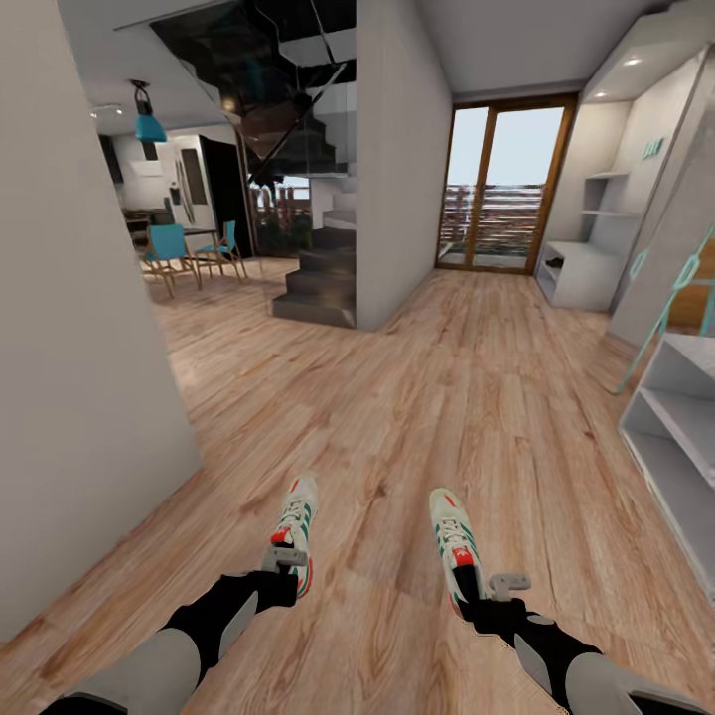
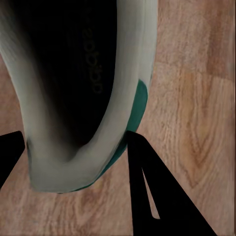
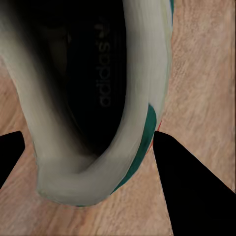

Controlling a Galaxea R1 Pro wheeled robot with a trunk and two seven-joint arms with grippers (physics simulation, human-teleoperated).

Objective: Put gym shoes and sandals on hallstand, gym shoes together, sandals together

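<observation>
Two white gym shoes with green stripes and red patches point away from me over the corridor floor. My left gripper is shut on the heel of the left gym shoe. My right gripper is shut on the heel of the right gym shoe. In the left wrist view the shoe's heel sits between the black fingers. The right wrist view shows the other heel held the same way between its fingers. The white hallstand stands at the right edge. The sandals are out of view.
A grey wall runs close on my left. Ahead are a dark staircase, a glass balcony door and another white bench unit. Teal hooks hang above that bench unit. A dining area with blue chairs lies far left.
</observation>
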